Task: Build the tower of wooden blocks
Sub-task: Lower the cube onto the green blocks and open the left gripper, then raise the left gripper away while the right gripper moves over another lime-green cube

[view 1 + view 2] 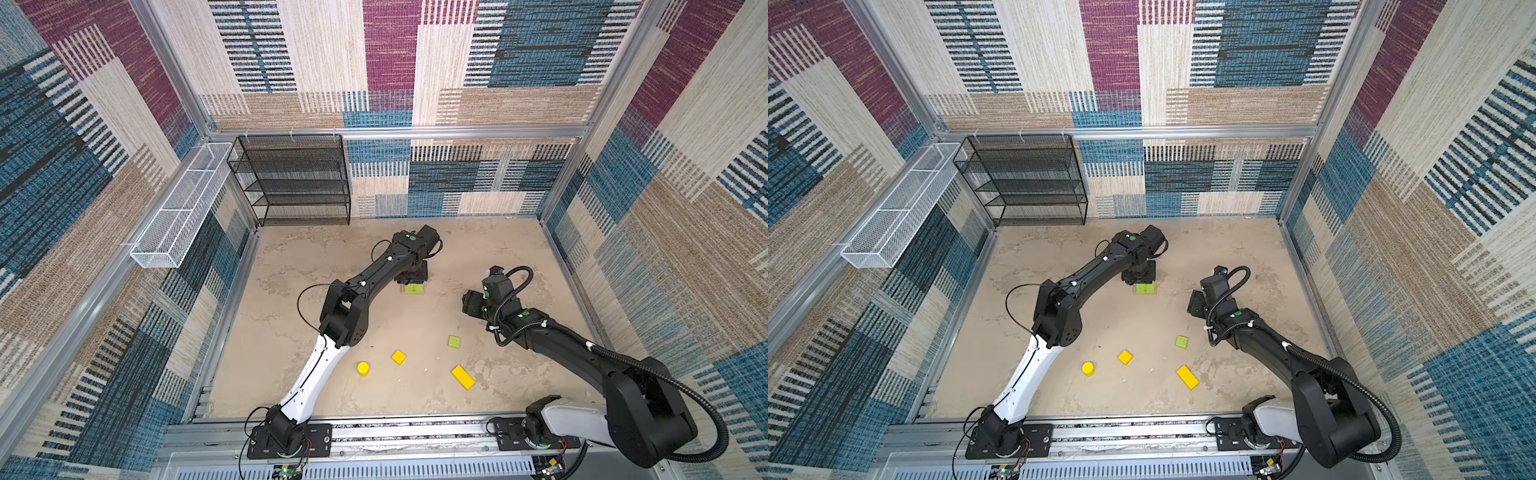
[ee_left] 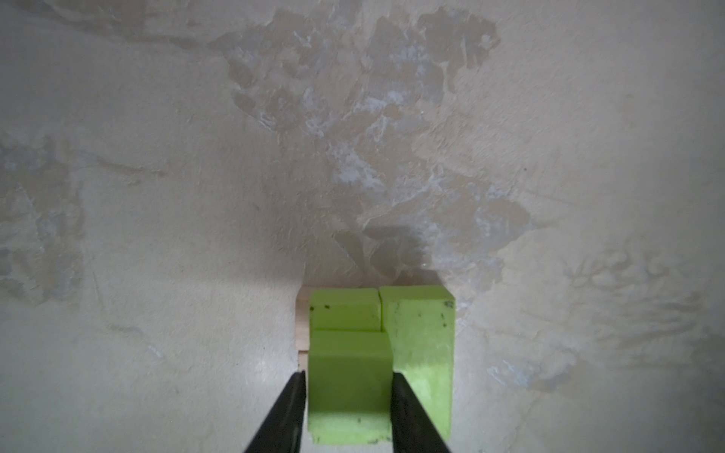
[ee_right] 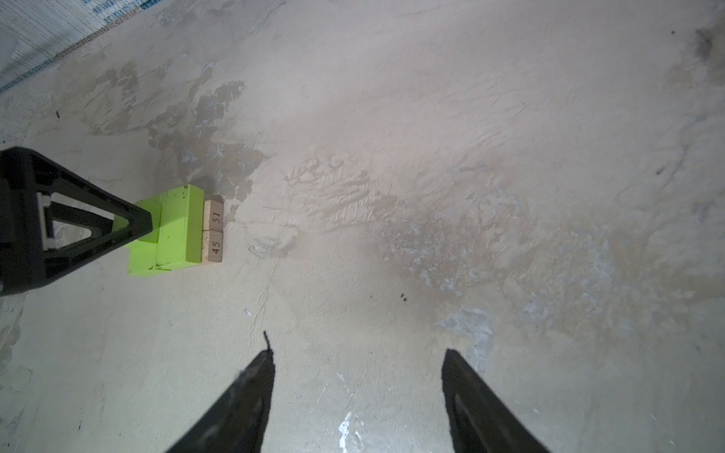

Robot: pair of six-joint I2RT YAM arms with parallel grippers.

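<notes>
The tower (image 1: 413, 289) (image 1: 1145, 288) stands mid-table: two tan planks (image 3: 214, 231) lie under two long lime-green blocks (image 2: 423, 333), side by side. On top of one of them sits a lime-green cube (image 2: 349, 392), and my left gripper (image 2: 348, 373) (image 1: 412, 282) is part open around it from above. My right gripper (image 3: 357, 353) (image 1: 468, 307) hovers open and holds nothing, to the right of the tower. Loose near the front lie a second lime-green cube (image 1: 454, 341), a yellow cube (image 1: 398, 357), a yellow cylinder (image 1: 363, 368) and a long yellow bar (image 1: 462, 377).
A black mesh shelf (image 1: 297, 183) stands at the back left against the wall. A white wire basket (image 1: 178, 208) hangs on the left wall. The left arm's elbow (image 1: 345, 316) hangs over the table just behind the loose yellow blocks.
</notes>
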